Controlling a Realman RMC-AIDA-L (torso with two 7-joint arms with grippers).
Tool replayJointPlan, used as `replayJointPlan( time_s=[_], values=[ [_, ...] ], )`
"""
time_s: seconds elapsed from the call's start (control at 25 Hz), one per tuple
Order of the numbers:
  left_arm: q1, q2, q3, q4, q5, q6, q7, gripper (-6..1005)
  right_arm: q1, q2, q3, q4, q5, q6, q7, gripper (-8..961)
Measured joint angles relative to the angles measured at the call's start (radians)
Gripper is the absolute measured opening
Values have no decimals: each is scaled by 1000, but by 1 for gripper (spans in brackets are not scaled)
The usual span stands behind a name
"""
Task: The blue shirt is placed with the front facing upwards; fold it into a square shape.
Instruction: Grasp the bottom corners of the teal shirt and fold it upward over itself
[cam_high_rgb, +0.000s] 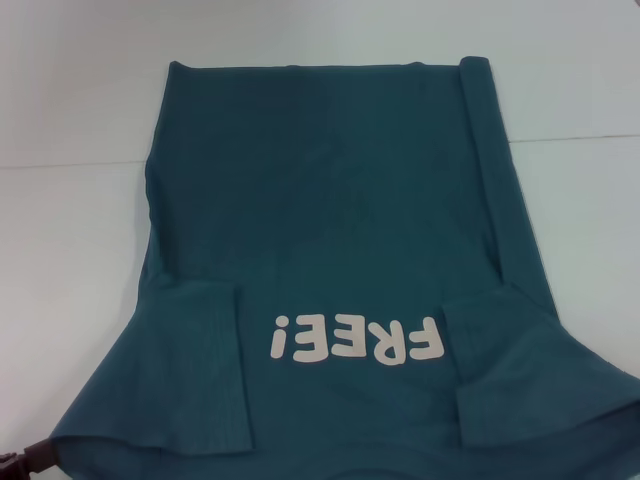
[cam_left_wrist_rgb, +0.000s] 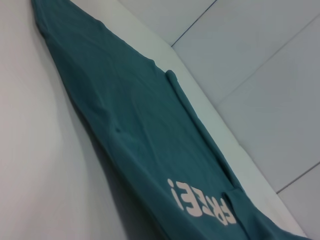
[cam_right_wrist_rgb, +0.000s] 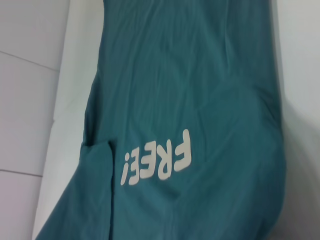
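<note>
The blue shirt (cam_high_rgb: 330, 230) lies spread front-up on the white table (cam_high_rgb: 70, 250), hem at the far side and collar end towards me. Its off-white "FREE!" lettering (cam_high_rgb: 355, 340) reads upside down near the front edge. Both short sleeves (cam_high_rgb: 180, 370) are folded inward at the near corners. The far right side edge is rolled over into a narrow ridge (cam_high_rgb: 482, 140). A dark part of my left gripper (cam_high_rgb: 28, 460) shows at the near left corner, right beside the sleeve's edge. The left wrist view shows the shirt (cam_left_wrist_rgb: 135, 125) from the side, the right wrist view shows the shirt (cam_right_wrist_rgb: 200, 100) from above. My right gripper is out of view.
Bare white tabletop surrounds the shirt on the left, right and far sides. A seam between table panels (cam_high_rgb: 70, 163) runs across at the back. Tiled floor (cam_left_wrist_rgb: 260, 65) lies beyond the table's edge.
</note>
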Motion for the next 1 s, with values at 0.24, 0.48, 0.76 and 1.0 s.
replayJointPlan(
  time_s=[0.24, 0.48, 0.76, 1.0],
  values=[
    [-61, 14, -14, -24, -2, -23, -41, 0, 44, 1, 10, 7, 36, 46, 9, 34],
    [-162, 49, -16, -102, -1, -107, -77, 1, 115, -11, 30, 17, 55, 111, 22, 34],
    [-264, 74, -16, -152, -9, -214, -86, 0, 167, -18, 36, 20, 96, 211, 44, 35],
    [-368, 90, -5, -207, -11, -351, -82, 0, 207, -19, 29, 68, 133, 293, 38, 35]
  ],
)
